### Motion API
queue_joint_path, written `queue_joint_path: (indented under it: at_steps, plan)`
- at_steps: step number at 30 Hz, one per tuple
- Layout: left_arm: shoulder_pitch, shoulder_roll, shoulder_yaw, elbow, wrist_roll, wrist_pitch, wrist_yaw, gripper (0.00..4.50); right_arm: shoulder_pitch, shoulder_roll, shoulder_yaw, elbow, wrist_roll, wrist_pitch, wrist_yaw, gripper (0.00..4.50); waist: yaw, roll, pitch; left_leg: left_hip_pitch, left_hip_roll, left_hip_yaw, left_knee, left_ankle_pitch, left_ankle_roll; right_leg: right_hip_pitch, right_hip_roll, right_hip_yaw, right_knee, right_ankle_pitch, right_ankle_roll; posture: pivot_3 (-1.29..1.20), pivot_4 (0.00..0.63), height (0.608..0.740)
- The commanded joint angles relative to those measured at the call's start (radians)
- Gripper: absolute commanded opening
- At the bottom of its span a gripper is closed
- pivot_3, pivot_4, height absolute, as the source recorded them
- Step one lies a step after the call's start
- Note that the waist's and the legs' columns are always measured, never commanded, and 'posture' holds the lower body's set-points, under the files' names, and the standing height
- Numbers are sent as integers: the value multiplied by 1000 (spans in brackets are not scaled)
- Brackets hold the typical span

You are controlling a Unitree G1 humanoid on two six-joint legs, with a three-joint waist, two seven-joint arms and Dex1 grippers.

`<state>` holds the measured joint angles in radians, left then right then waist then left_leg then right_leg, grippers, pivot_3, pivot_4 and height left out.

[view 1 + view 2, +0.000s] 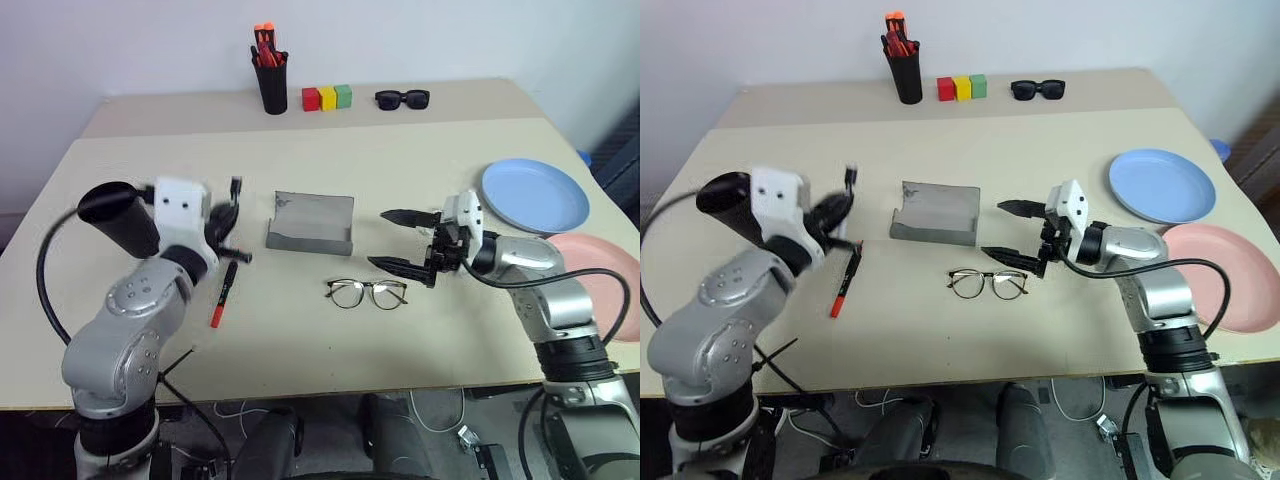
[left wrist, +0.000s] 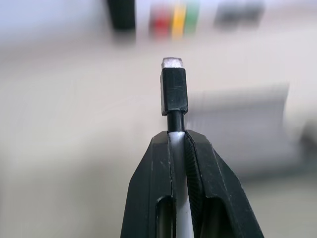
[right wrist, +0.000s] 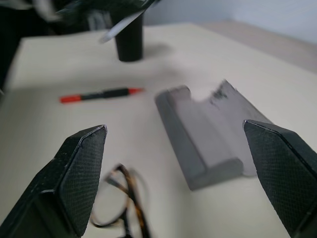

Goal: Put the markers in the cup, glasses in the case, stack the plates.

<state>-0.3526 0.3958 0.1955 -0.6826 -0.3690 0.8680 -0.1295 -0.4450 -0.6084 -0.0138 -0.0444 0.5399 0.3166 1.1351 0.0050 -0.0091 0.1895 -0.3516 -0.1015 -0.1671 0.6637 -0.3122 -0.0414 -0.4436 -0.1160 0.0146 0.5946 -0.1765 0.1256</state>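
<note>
left gripper is clamped on a slim marker; the wrist view shows a black end with a pale tip poking out past the closed pads, a whitish barrel pinched between them. it is lifted clear of the table, gripper pointing roughly forward and a touch upward, forearm bent back toward the body. likely held high to carry it to the cup, which stands just beside that arm on its outer side, near the table's left edge; its mouth is mostly hidden by the wrist, so i can't confirm it is empty.

black marker with red ends lies flat on the table just in front of the left arm, not yet collected.

right gripper is wide open, holding nothing, fingers level and pointing leftward across the table. it hangs between the case and the glasses, above and just right of the frames, not touching either. seems staged for the spectacles.

case sits mid-table with its lid open, ready to receive. glasses rest lenses-forward just in front of it, arms folded as far as i can tell.

blue plate and pink plate lie side by side at the right edge, near each other, unstacked.

at the far edge: pen pot, coloured blocks, sunglasses, all well apart from the work.
</note>
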Motion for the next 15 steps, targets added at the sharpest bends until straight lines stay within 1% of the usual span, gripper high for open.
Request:
queue_joint_path:
  at_steps: [1,3,5,8,11,15]
  plan:
    - [-52,53,50,55,72,-191,-29,76,-9,18,-40,-100,91,53,-16,4500,1,0,0,0,0,0,0,0,0,0,0,0,0,0,0,0,150,740]
    - [-79,84,88,103,86,-263,-41,76,-12,27,-42,-120,119,85,-32,4500,3,0,0,0,0,0,0,0,1,0,0,0,0,0,0,0,150,740]
    - [-91,120,122,145,115,-353,-55,76,-5,32,-26,-123,77,49,-45,4500,6,0,0,0,0,0,0,0,1,0,0,0,-1,0,0,0,150,740]
    - [-130,158,250,230,74,-460,-79,76,-6,44,-17,-113,65,46,-61,4500,6,0,0,-1,0,0,0,-1,1,0,0,0,-1,0,0,0,150,740]
    - [-122,170,325,293,49,-543,-104,76,-8,50,-11,-106,48,35,-67,4500,5,0,0,-1,0,0,0,-1,1,-1,0,0,-1,0,0,0,150,740]
    - [-56,155,361,427,40,-659,-158,76,-14,59,-2,-105,36,28,-76,4500,6,0,0,-1,0,0,0,-1,1,-1,-1,0,-1,0,0,0,150,740]
